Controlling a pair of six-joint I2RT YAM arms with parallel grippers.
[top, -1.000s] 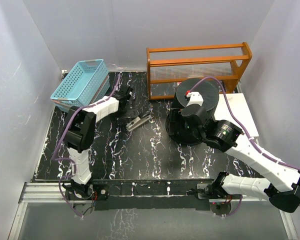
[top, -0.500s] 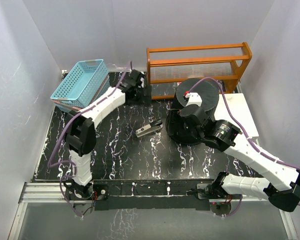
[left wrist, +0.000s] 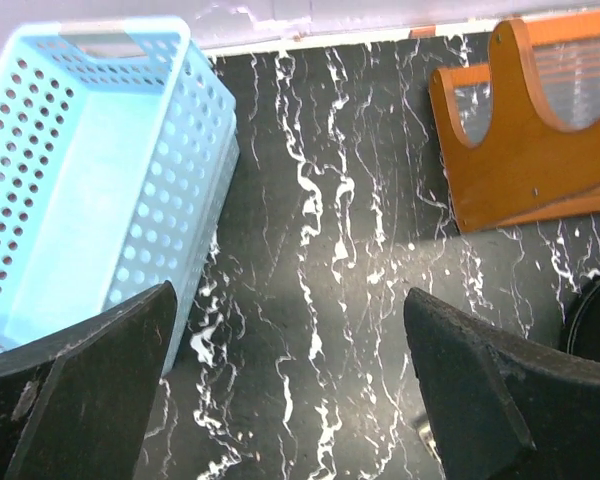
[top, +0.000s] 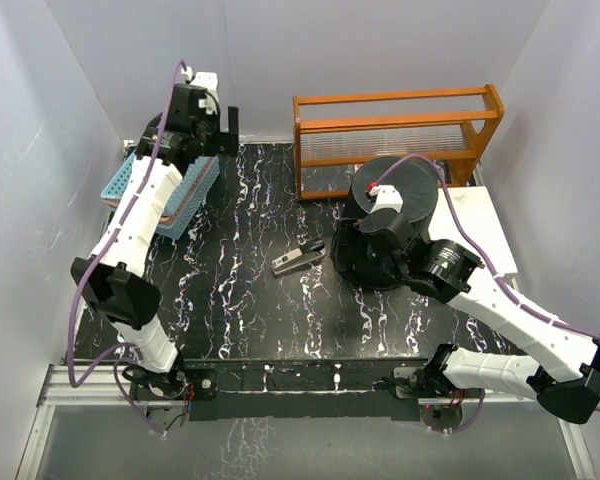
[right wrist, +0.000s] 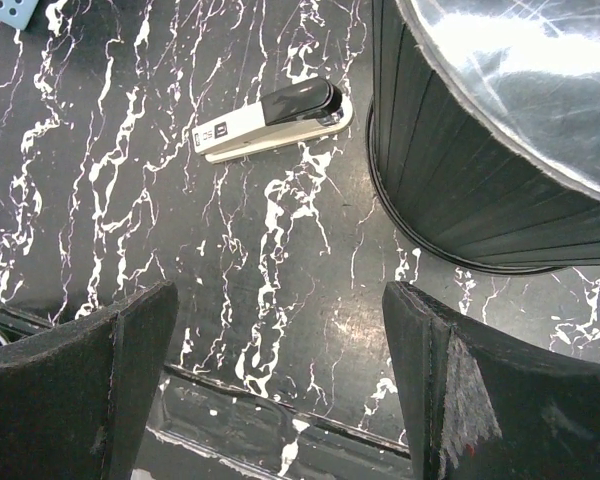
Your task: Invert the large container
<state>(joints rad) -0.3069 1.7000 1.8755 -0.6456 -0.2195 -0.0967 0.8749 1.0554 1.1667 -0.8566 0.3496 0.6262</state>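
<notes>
Lifted back over the blue basket (left wrist: 70,180), the left claw (left wrist: 290,390) is held wide, and the black bucket (right wrist: 460,190) by the rack (top: 395,125) could be bumped over by the wide, empty right claw (right wrist: 280,390) beside it.

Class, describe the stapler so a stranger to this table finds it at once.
Find the wooden rack at the back; the big black bucket stands before it. Left of the bucket lies the stapler: small, flat, black and silver, far lower than both.
</notes>
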